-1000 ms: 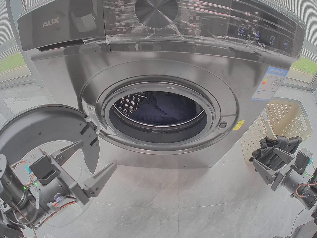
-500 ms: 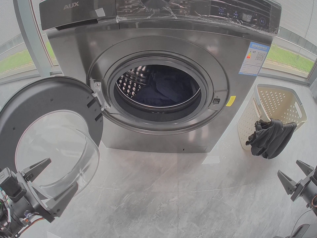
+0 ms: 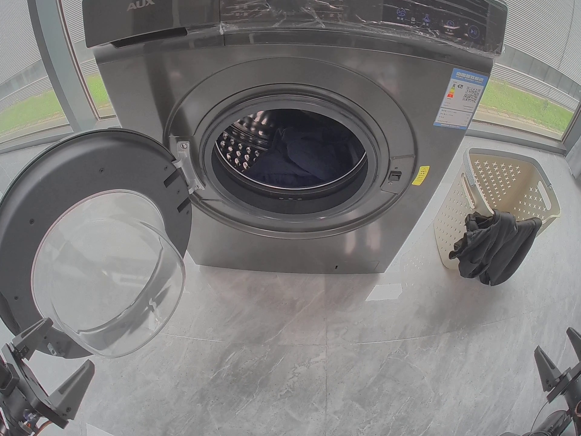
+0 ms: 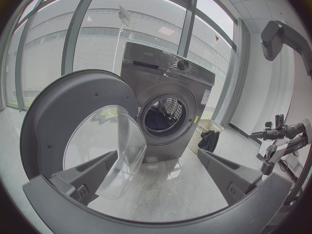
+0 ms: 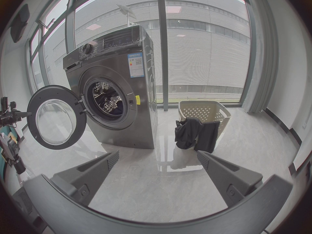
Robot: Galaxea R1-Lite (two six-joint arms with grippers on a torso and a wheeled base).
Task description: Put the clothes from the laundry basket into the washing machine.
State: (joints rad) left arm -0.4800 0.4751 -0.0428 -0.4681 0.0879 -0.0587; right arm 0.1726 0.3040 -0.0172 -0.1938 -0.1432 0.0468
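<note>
Left gripper point(image 3: 57, 358), right gripper point(image 3: 555, 343) both spread empty; door point(image 3: 91, 171) hangs open near left

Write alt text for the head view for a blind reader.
A front-loading washer stands with its door open to the left and dark clothes inside. To its right, a dark garment hangs over the rim of a cream basket. The left gripper and right gripper, both open, sit at the lower corners.

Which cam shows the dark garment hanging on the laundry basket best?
Right wrist view: the dark garment hangs over the front rim of the laundry basket, facing the camera, unobstructed. Head view sees it from above, near the frame edge. Left wrist view: small, far off.
</note>
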